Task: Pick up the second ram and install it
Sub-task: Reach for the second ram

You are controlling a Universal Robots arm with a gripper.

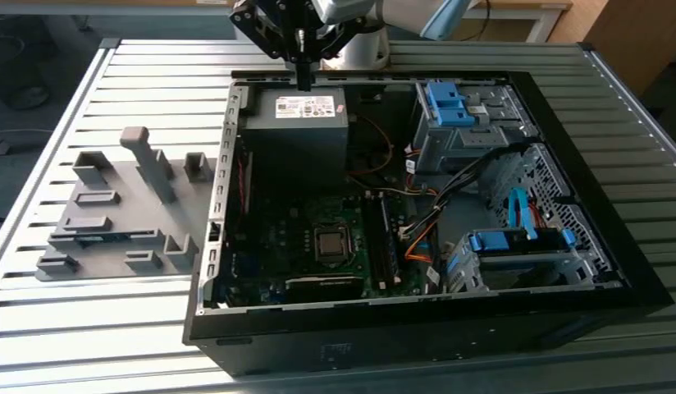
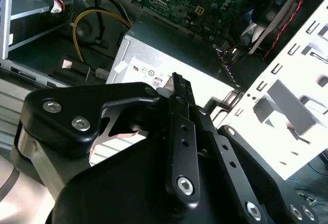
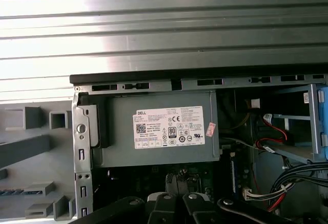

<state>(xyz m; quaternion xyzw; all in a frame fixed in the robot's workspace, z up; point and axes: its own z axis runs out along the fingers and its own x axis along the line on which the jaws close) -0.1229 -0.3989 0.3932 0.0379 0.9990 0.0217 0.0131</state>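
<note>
Working across the exterior view from its left, at nine o'clock from the open computer case [image 1: 426,328] I have the grey fixture plate [image 1: 135,222] on the slatted table [image 1: 152,74]. The thin blue-green strip lying in a slot near the plate's six o'clock edge is, I judge, the second ram [image 1: 108,239], untouched and well apart from the arm. Moving right, the gripper [image 1: 303,80] hangs at twelve o'clock over the case, near the far rim and over the power supply [image 1: 298,123]. In the second wrist view its fingers [image 2: 177,88] stand pressed together with no gap and nothing between them. So I read the step in hand as the approach before the pick, with nothing done yet on this stick. A pick would call for carrying the arm across toward nine o'clock, parting the fingers and lining them up on the stick's thin long faces. Further right, the motherboard [image 1: 305,238] fills the case floor, with blue drive-bay clips [image 1: 448,103] at two o'clock. The memory slots beside the processor socket are dark and crossed by cables; I cannot tell from here which is free or whether a first stick is seated. The fixture also hides most of the ram's length.
</note>
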